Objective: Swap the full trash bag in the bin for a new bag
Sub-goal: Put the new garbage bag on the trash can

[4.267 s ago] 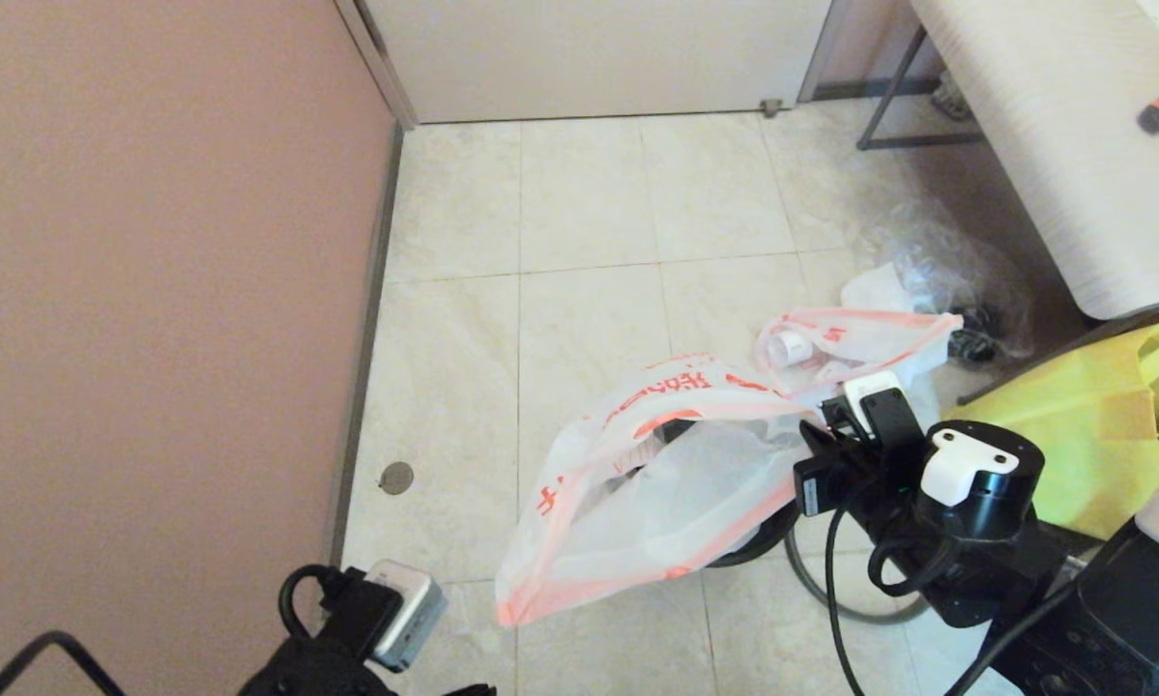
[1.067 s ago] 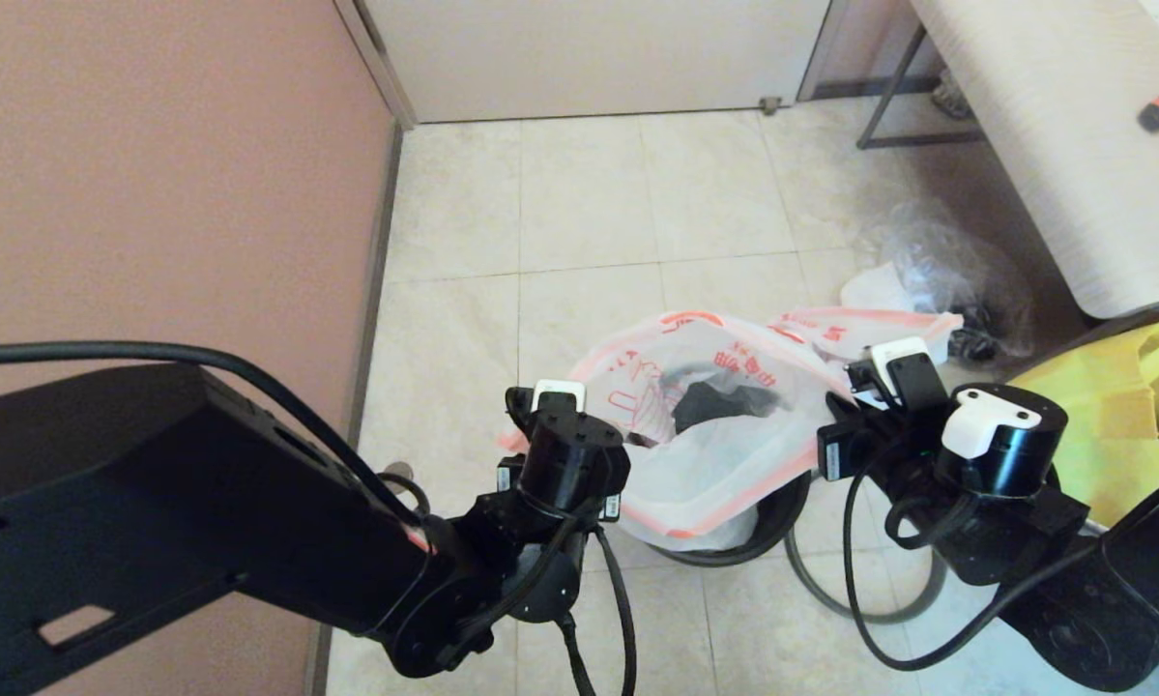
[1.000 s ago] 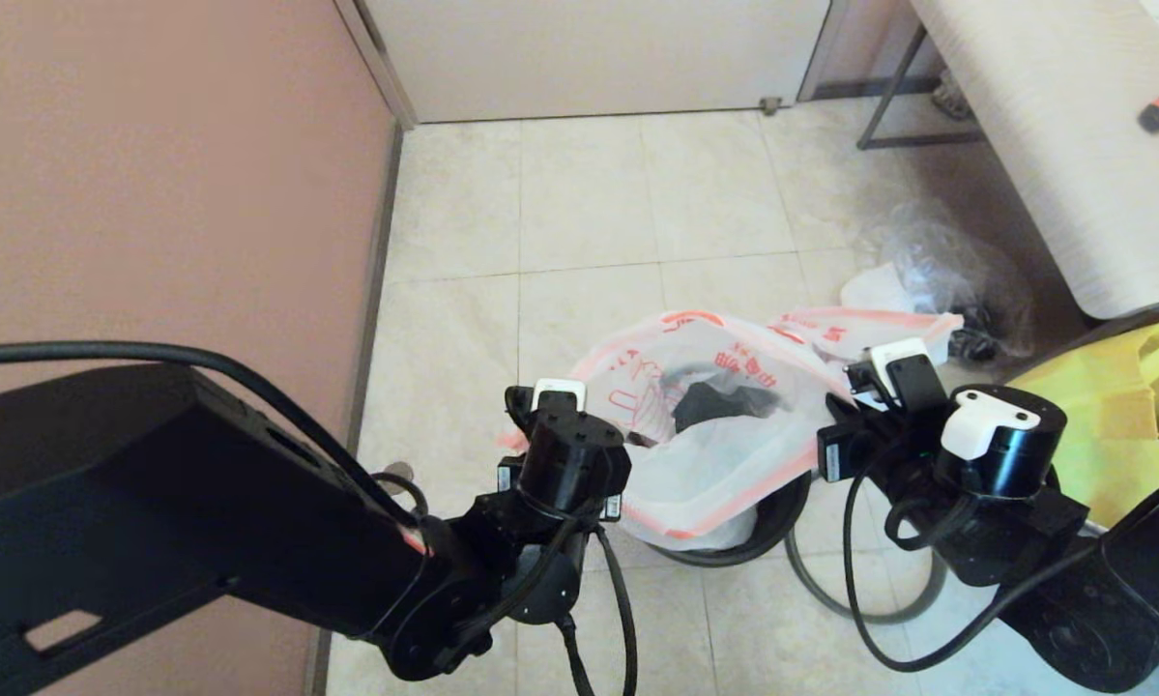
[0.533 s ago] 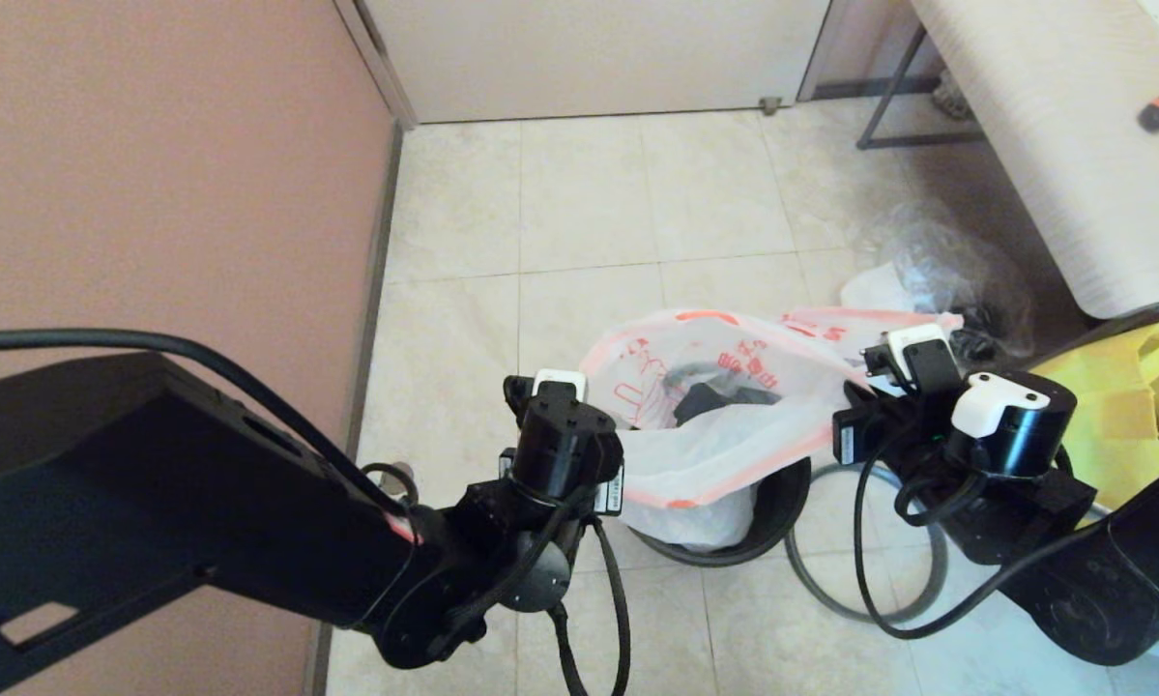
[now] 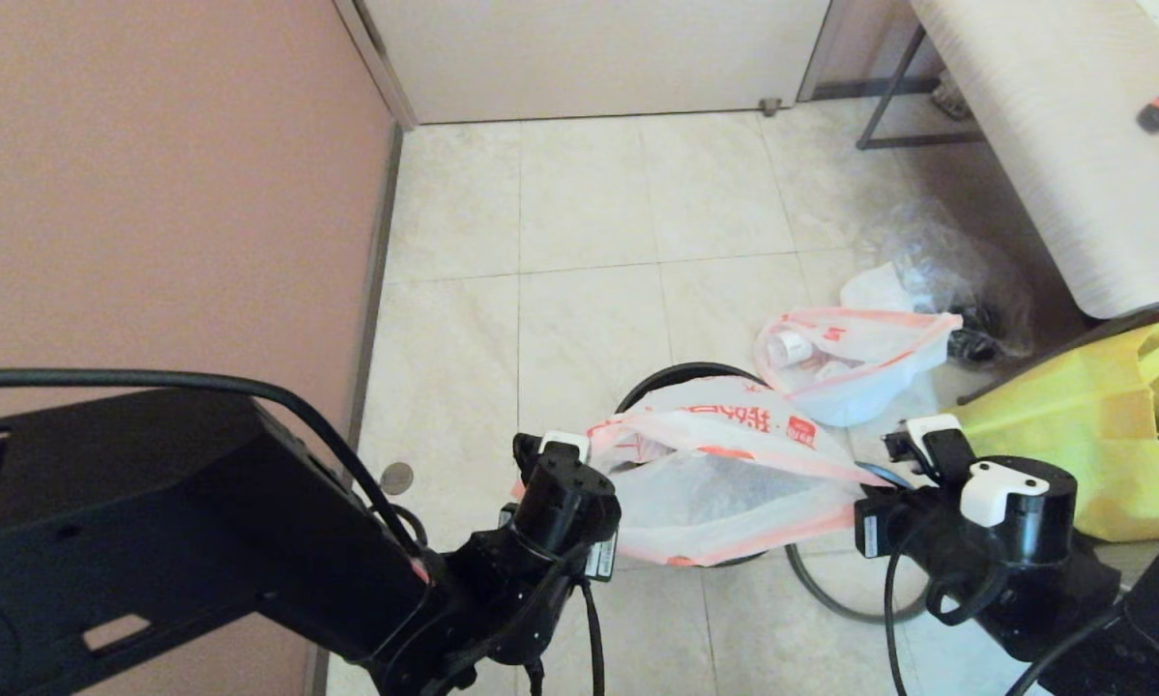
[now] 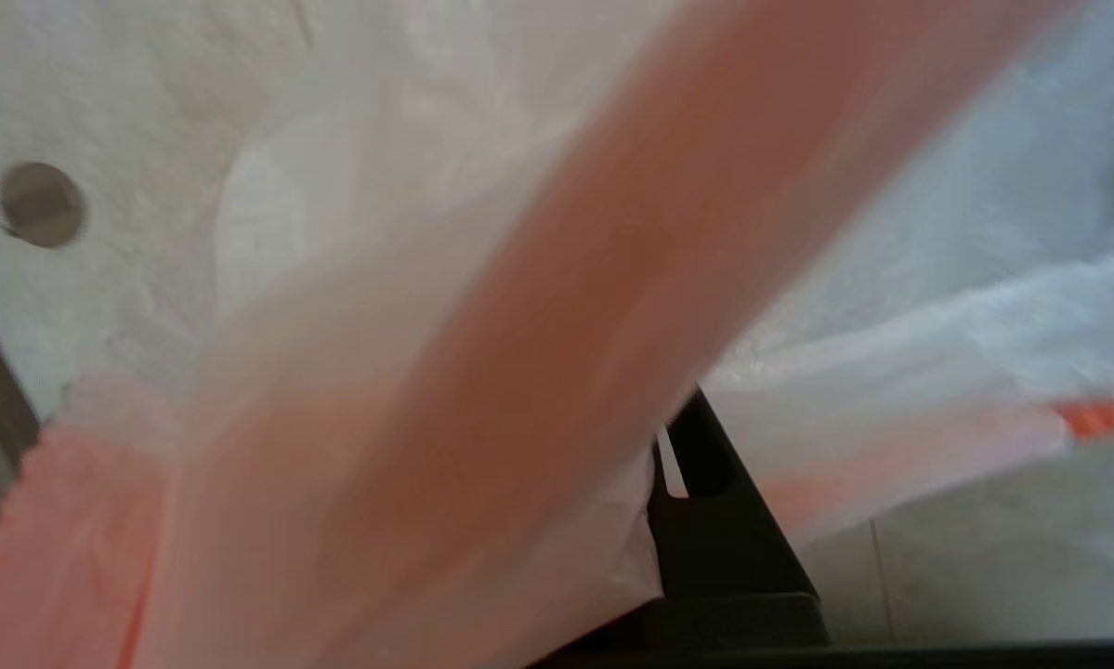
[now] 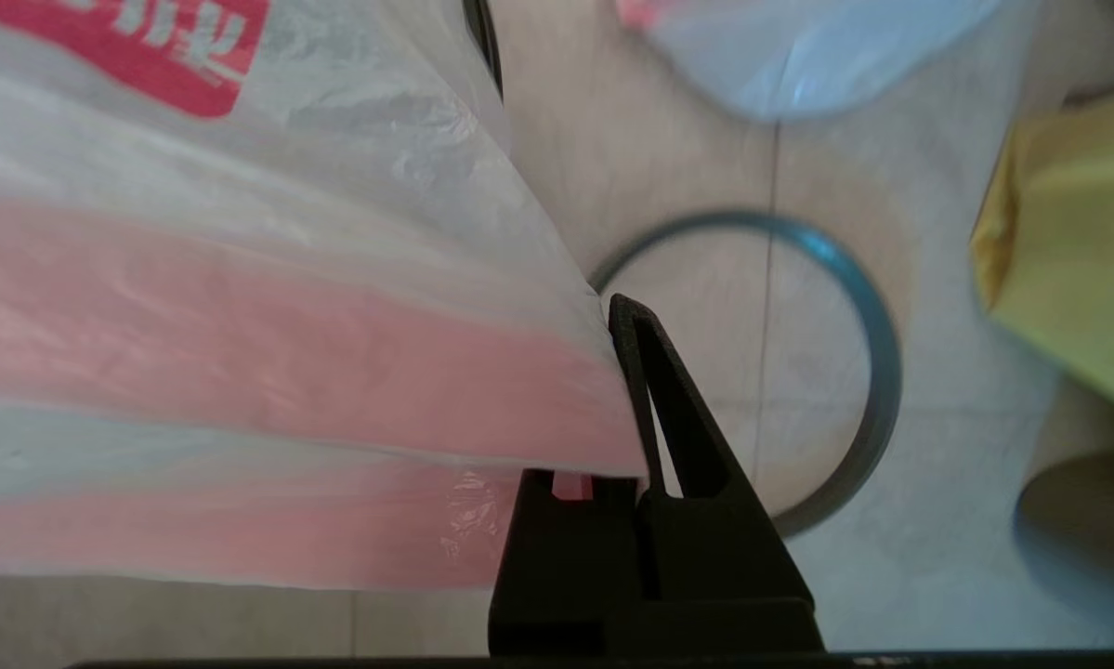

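The new bag [image 5: 734, 483], white with orange-red print, hangs stretched between my two grippers above the near part of the black bin [image 5: 680, 371]. My left gripper [image 6: 668, 441] is shut on the bag's left pink edge [image 6: 482, 372]. At the bag's right corner [image 7: 557, 409], my right gripper [image 7: 623, 311] is also shut on it. The bin's far rim shows uncovered behind the bag. The full trash bag [image 5: 854, 362], small with pink-red edges, lies on the floor beyond and right of the bin.
The grey hoop rim [image 7: 877, 372] lies on the tiles right of the bin. A clear plastic bag [image 5: 937, 266] sits behind the full one. A yellow tote [image 5: 1072, 435] and a table [image 5: 1053, 126] stand at the right, a wall [image 5: 154, 193] at the left.
The left gripper has shut on the bag's edge. Both arms have drawn back toward me with the bag, flattening its mouth and uncovering the bin's far rim.
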{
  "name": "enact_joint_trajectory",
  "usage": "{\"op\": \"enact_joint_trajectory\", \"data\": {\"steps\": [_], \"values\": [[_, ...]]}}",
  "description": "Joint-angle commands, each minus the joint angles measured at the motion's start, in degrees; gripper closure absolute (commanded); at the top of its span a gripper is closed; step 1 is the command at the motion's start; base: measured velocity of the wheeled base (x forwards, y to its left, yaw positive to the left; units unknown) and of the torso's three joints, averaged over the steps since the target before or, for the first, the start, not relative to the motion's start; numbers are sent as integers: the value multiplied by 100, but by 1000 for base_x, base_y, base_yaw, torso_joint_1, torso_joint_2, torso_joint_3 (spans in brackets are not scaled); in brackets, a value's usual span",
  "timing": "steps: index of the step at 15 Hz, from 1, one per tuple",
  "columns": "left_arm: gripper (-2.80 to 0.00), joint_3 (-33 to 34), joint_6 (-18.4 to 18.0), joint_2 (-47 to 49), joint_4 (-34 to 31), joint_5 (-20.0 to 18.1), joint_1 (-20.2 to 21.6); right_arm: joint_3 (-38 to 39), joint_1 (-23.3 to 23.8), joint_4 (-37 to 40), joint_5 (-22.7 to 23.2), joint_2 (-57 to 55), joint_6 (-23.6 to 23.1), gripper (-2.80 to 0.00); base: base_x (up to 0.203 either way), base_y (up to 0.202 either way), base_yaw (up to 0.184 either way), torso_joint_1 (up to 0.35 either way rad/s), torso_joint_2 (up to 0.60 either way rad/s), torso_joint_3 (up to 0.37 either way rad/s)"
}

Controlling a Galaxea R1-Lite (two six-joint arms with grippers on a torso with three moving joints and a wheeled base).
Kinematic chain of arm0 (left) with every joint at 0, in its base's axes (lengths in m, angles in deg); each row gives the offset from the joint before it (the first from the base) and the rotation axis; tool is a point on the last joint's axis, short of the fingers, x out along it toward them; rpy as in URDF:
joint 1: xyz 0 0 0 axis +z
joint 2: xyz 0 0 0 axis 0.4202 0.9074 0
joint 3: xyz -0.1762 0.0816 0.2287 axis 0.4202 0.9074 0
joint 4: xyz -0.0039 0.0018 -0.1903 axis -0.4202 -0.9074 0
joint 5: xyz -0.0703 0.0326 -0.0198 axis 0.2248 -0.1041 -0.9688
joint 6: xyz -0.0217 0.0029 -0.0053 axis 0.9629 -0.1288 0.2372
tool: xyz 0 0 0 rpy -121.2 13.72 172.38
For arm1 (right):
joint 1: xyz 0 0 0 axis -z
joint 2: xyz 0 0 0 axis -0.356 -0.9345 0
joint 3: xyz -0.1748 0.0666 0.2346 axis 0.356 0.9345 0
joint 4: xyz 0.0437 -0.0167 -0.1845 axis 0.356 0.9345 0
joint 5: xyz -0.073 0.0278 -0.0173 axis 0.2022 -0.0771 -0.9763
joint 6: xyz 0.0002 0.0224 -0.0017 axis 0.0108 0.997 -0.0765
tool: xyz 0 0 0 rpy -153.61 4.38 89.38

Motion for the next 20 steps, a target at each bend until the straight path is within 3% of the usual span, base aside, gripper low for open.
{"op": "enact_joint_trajectory", "data": {"steps": [1, 4, 9, 14, 20], "values": [[0, 163, 17, 300, 151, 33, -71, 205, -8, -297, -7, -468, 26, 0, 0, 0, 0, 0, 0, 0], [0, 312, 25, 765, 544, 36, -77, 336, -31, -961, -11, -1452, 22, 0, 0, 0, 0, 0, 0, 0], [0, 329, -86, 1336, 1158, 35, 118, -96, 1, -1163, 20, -2199, 17, 0, 0, 0, 0, 0, 0, 0], [0, -695, -401, 1225, 1176, 35, 582, -1023, 236, -1163, -36, -2127, -318, 0, 0, 0, 0, 0, 0, 0], [0, -1434, -443, 1339, 1200, 5, 592, -1541, 379, -1163, -41, -1972, -888, 0, 0, 0, 0, 0, 0, 0]]}}
